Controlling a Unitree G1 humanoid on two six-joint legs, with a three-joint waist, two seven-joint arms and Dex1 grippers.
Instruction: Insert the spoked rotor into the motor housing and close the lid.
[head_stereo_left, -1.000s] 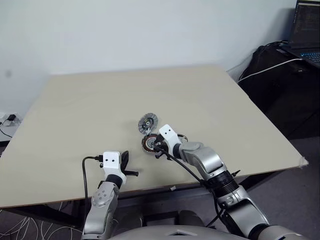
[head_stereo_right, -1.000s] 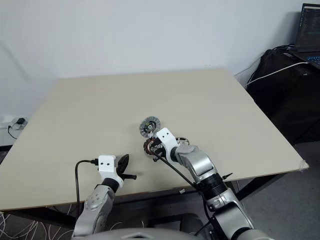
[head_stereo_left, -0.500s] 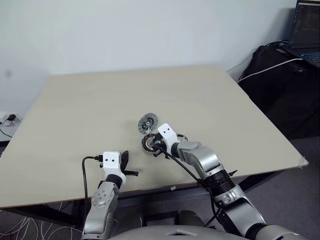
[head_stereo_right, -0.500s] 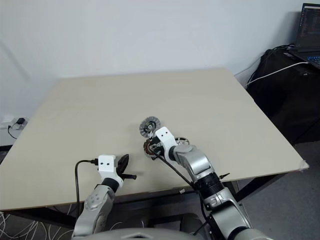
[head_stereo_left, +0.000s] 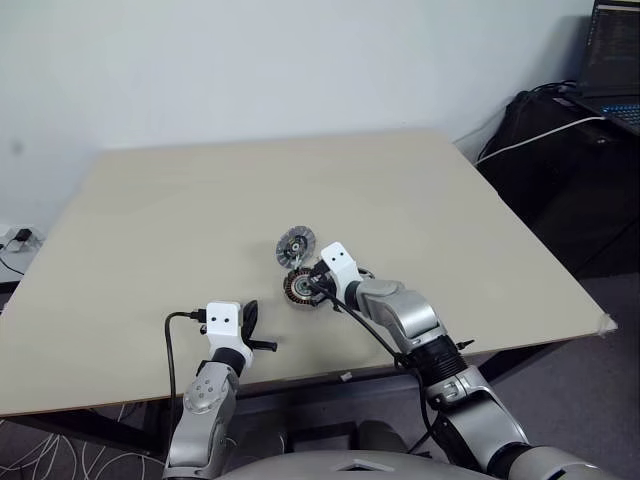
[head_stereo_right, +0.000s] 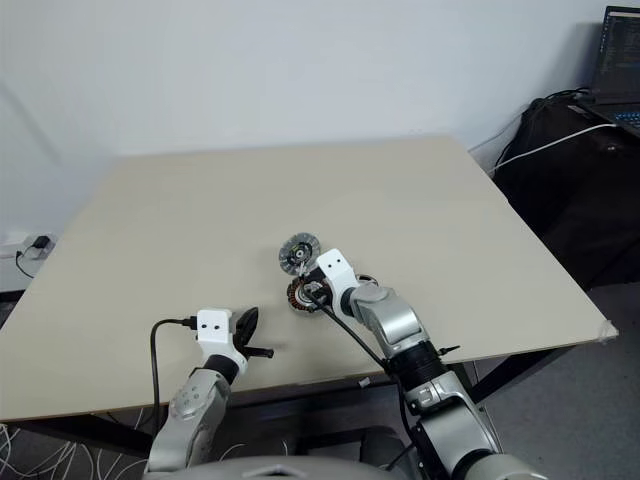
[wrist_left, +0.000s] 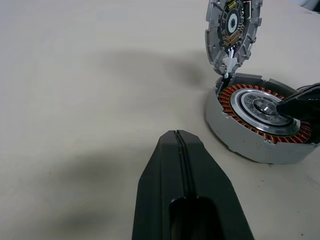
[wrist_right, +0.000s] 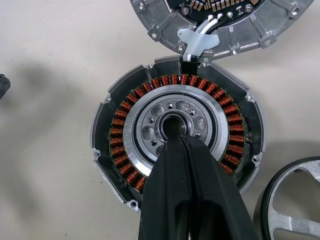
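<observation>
The motor housing (wrist_right: 120, 125) lies on the table (head_stereo_left: 200, 200), its ring of copper windings around a silvery centre open to view. Its lid (wrist_right: 235, 27) stands tilted up at the housing's far edge, inner face showing, joined by white wires; it also shows as the lid (head_stereo_left: 295, 243). My right gripper (wrist_right: 181, 138) is shut and empty, its tips over the housing's central hole. The spoked rotor (wrist_right: 295, 200), a dark ring with silvery spokes, lies on the table beside the housing, under my right wrist. My left gripper (wrist_left: 176, 134) is shut and empty, near the table's front edge, left of the housing (wrist_left: 260, 125).
The table's front edge (head_stereo_left: 330, 375) runs just under both arms. Off the table's right side stand a black bag (head_stereo_left: 560, 150) with a white cable (head_stereo_left: 540, 135) and a laptop (head_stereo_left: 612, 60). Cables and a plug (head_stereo_left: 15, 240) lie on the floor at the left.
</observation>
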